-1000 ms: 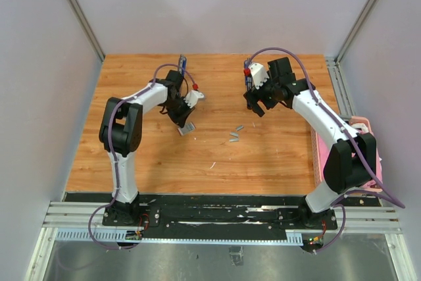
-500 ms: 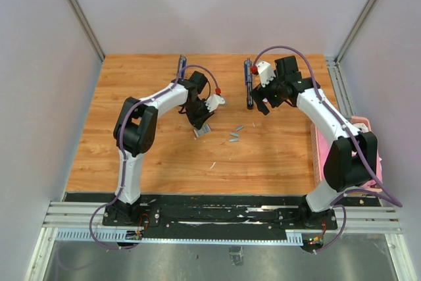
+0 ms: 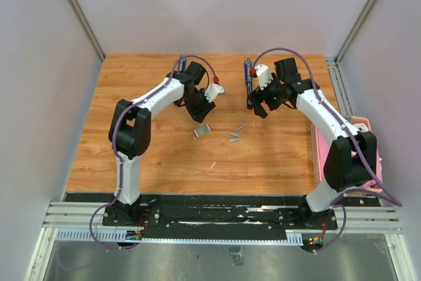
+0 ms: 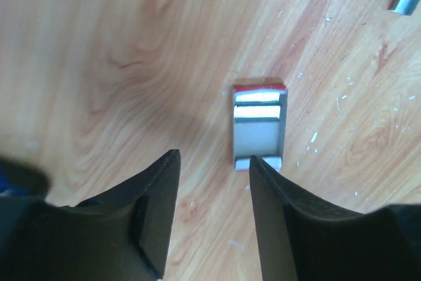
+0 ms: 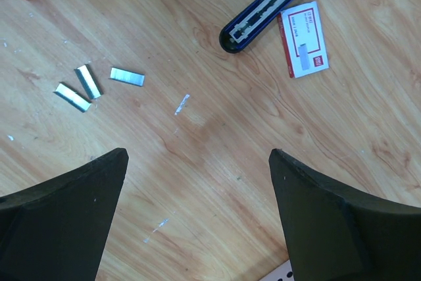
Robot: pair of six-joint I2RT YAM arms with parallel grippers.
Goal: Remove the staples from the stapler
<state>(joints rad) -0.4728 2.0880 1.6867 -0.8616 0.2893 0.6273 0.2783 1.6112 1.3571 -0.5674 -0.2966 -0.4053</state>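
We see a wooden desk (image 3: 131,149) with both arms stretched over its far half, the left arm (image 3: 154,100) bent in from the left and the right arm (image 3: 322,120) from the right. A pink tray (image 3: 318,153) sits at the desk's right edge, partly behind the right arm.

A blue stapler (image 5: 270,4) lies on the wood near the far edge, just ahead of the right arm's tip, its pale inner channel facing up. We cannot tell whether anything is left in the channel. Another blue bar (image 3: 181,64) shows behind the left arm.

The right fingers (image 5: 72,189) are spread wide and grasp nothing. The left fingers (image 4: 158,195) are released too, with nothing held between them. A small grey piece (image 4: 260,123) with a red end lies flat on the desk by the left fingers' tips.

A white box (image 5: 302,39) with red marking rests just beside the stapler. The staples (image 5: 87,81) lie as three short silvery strips near mid-desk between the arms, two close together and the third just beside them.
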